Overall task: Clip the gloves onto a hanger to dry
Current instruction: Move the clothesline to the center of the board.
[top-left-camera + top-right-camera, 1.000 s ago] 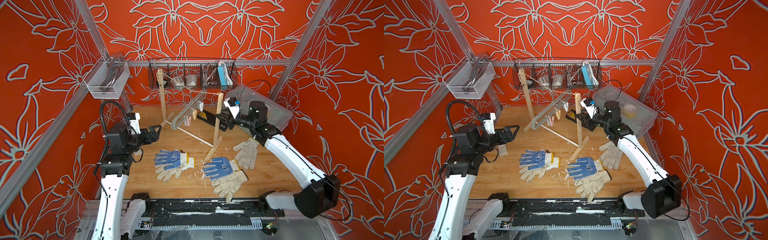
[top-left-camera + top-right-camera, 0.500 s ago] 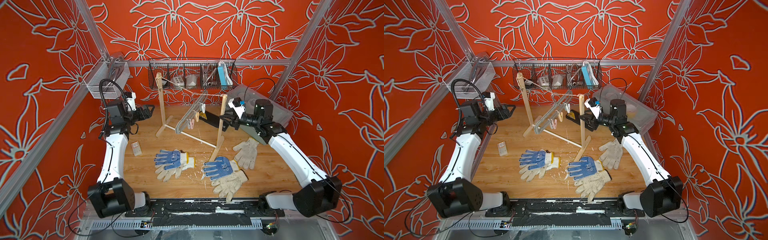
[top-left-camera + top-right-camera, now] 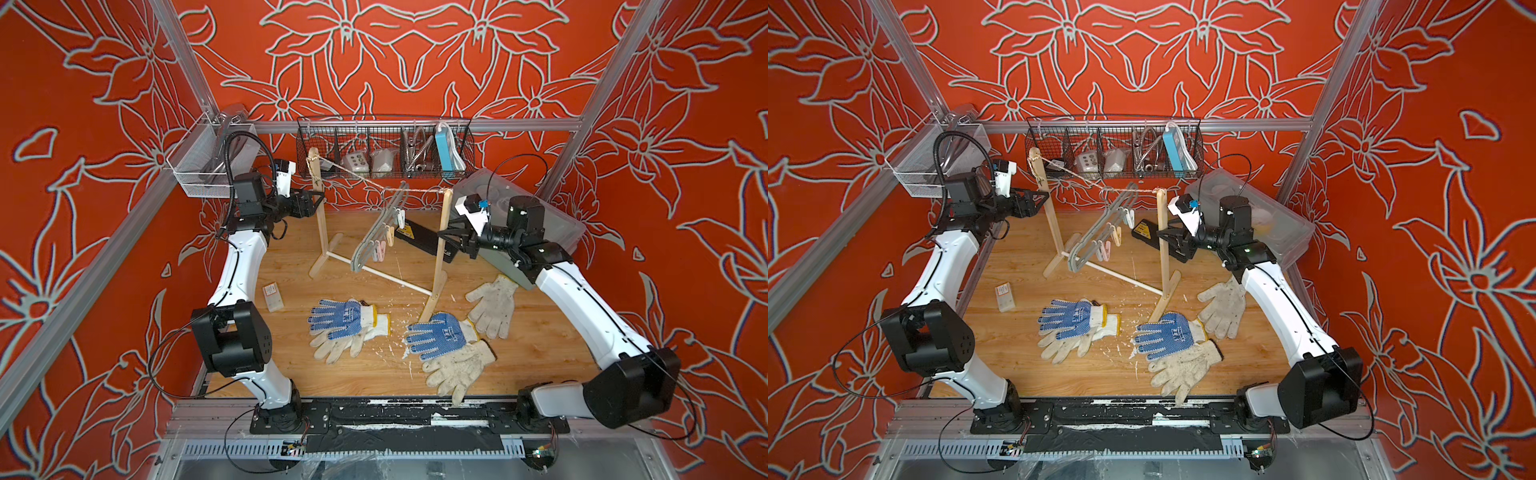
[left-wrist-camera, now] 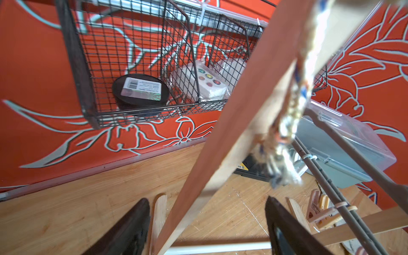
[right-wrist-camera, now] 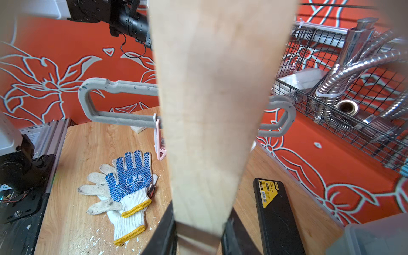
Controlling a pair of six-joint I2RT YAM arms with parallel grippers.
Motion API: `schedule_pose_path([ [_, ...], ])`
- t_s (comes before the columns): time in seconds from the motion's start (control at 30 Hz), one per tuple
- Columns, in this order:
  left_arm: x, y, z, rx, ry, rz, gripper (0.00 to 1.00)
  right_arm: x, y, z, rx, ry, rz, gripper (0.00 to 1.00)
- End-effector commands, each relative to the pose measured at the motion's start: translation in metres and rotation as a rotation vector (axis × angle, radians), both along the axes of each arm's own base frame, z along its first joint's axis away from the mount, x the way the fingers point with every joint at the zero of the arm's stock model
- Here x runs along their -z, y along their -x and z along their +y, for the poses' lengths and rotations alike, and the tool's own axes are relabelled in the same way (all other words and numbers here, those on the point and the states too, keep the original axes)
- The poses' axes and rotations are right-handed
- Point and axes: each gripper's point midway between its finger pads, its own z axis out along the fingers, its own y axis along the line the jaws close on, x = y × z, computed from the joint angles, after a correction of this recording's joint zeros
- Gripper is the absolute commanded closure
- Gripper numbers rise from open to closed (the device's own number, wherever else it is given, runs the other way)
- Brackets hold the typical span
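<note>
Several gloves lie on the wooden floor in both top views: a blue-dotted glove (image 3: 338,320) on a plain one, another blue-dotted glove (image 3: 436,334) over a plain glove (image 3: 457,370), and a lone plain glove (image 3: 492,303). A grey hanger (image 3: 374,235) with clips hangs from a string between two wooden posts. My left gripper (image 3: 318,199) (image 4: 206,201) is open, its jaws either side of the left post (image 4: 242,110) without touching. My right gripper (image 3: 444,239) (image 5: 199,223) is shut on the right post (image 5: 216,110).
A wire basket (image 3: 384,149) hangs on the back wall and a mesh tray (image 3: 203,166) at the back left. A clear plastic box (image 3: 540,216) sits behind my right arm. A black case (image 3: 419,241) and a small card (image 3: 273,296) lie on the floor.
My left arm swung from the front left to the rack's left post, its jaws narrowing a little. The rack, held by my right gripper, still stands much as before.
</note>
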Motion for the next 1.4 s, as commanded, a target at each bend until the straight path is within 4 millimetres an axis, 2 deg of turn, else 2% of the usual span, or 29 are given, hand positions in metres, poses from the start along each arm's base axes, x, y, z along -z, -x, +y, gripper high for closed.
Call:
schedule_pose_path([
  [0.0, -0.005, -0.013, 0.002, -0.014, -0.075, -0.072, 0.25, 0.000, 0.002, 0.002, -0.037, 0.020, -0.017, 0.79],
  [0.17, -0.004, -0.029, 0.014, -0.089, -0.110, -0.106, 0.39, -0.001, 0.001, 0.003, -0.044, 0.021, -0.012, 0.79],
  [0.3, -0.001, -0.036, 0.016, -0.111, -0.121, -0.114, 0.55, 0.000, 0.001, 0.003, -0.047, 0.025, -0.008, 0.79],
  [0.43, 0.000, -0.036, 0.014, -0.125, -0.125, -0.121, 0.71, 0.001, -0.002, 0.003, -0.042, 0.032, -0.010, 0.79],
  [0.53, -0.001, -0.030, 0.017, -0.161, -0.120, -0.126, 0.78, 0.001, -0.008, 0.003, -0.026, 0.045, -0.022, 0.79],
  [0.73, 0.005, -0.007, 0.030, -0.270, -0.150, -0.119, 0.79, 0.002, -0.025, 0.001, -0.014, 0.069, -0.042, 0.78],
  [0.87, 0.017, 0.017, 0.038, -0.345, -0.146, -0.087, 0.78, 0.004, -0.044, -0.003, 0.003, 0.079, -0.062, 0.78],
  [1.1, 0.037, 0.050, 0.039, -0.380, -0.153, -0.054, 0.77, 0.005, -0.072, -0.006, 0.002, 0.104, -0.108, 0.76],
  [1.23, 0.038, 0.045, 0.038, -0.359, -0.165, -0.060, 0.73, -0.004, -0.070, -0.005, -0.052, 0.057, -0.086, 0.76],
  [1.37, 0.030, 0.034, 0.033, -0.307, -0.175, -0.082, 0.62, 0.000, -0.059, -0.005, -0.084, 0.050, -0.057, 0.76],
])
